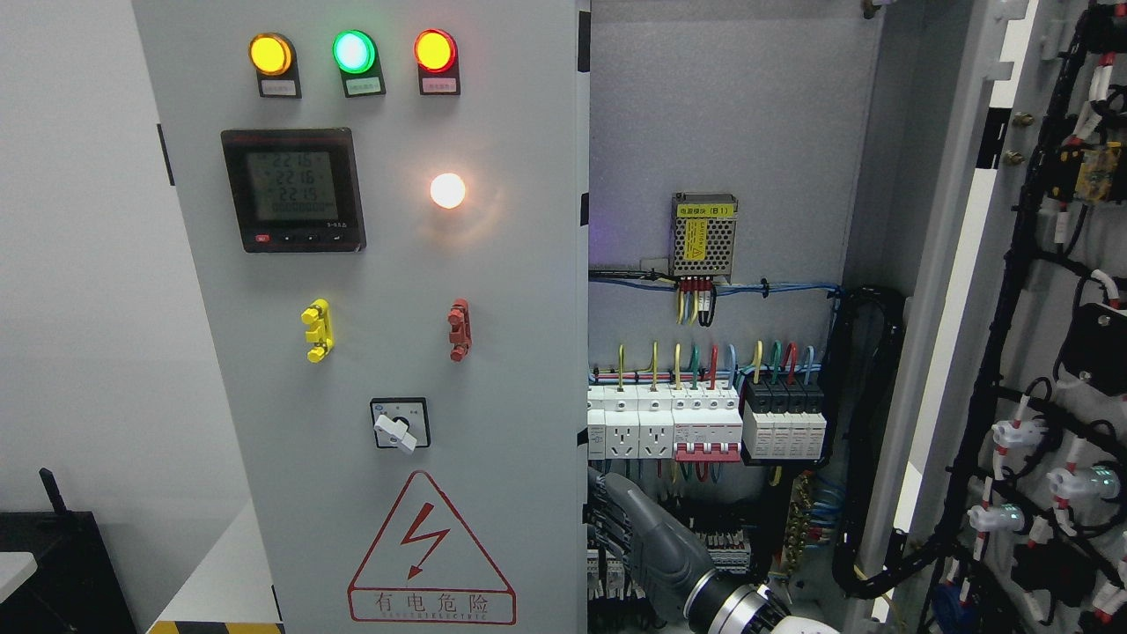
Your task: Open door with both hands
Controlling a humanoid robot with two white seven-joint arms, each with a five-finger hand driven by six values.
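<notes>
Head view: I face a grey electrical cabinet; its left door (pixel 387 352) is closed, its right door (pixel 1039 352) is swung wide open at the picture's right
Left door front: three lit lamps in a row near the top, amber lamp (pixel 269 54), green lamp (pixel 354 51), red lamp (pixel 435 50); a digital meter (pixel 293 189) below them; a glowing white lamp (pixel 447 190) to the meter's right; a yellow handle (pixel 317 330) and a red handle (pixel 460 329) at mid height, well apart; a rotary switch (pixel 399 424) lower down; a triangular warning sign (pixel 430 550) with a lightning bolt at the bottom
Right door: stands tall, long axis vertical, seen nearly edge-on, its inner face towards me and carrying black cable looms and white connectors
Open bay: a perforated power supply (pixel 703 235) high on the back panel, a row of white breakers (pixel 704 423) with coloured wires above them, black cable bundle (pixel 867 440) running down the right side
My right hand (pixel 651 537): my arm comes in from the lower right; the grey hand lies inside the open bay, just right of the closed door's edge, in front of the lower terminals; whether the fingers are spread or curled I cannot tell
In the way: the hand covers part of the lower wiring
Lower left: a dark object (pixel 53 563) beside the cabinet
</notes>
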